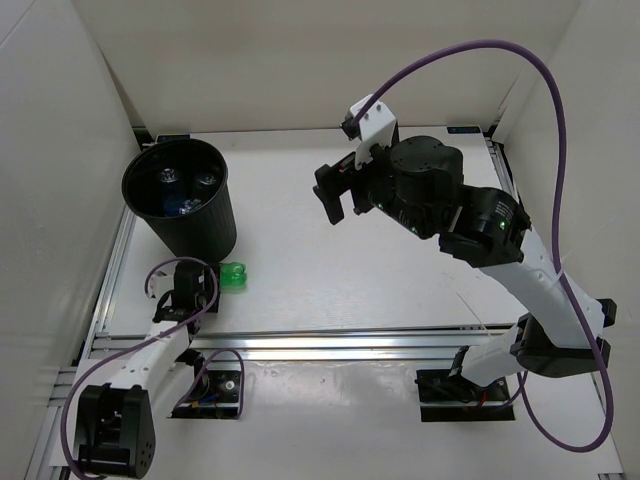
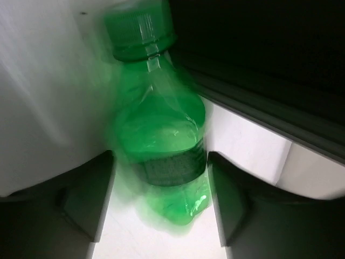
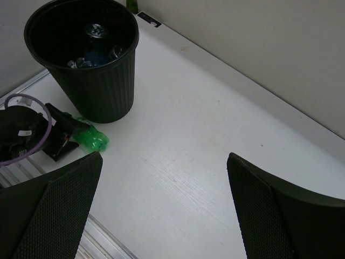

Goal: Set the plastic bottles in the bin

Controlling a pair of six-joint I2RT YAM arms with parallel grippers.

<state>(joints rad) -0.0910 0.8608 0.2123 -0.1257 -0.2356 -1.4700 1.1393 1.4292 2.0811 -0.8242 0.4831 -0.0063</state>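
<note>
1. Green bottle [image 1: 233, 276]: lies on the surface [image 1: 350, 290], just beside the base of the bin [image 1: 192, 228], on its near right.
2. Left hand [image 2: 160, 162]: straddles that bottle, one finger either side of its labelled middle. Cannot tell through the blur whether the pads press it.
3. Right hand [image 1: 342, 198]: hangs above mid-surface, well apart from the bottle, spread wide, holding nothing.
4. Bin: stands far left, with clear bottles [image 1: 185, 190] inside.
</note>
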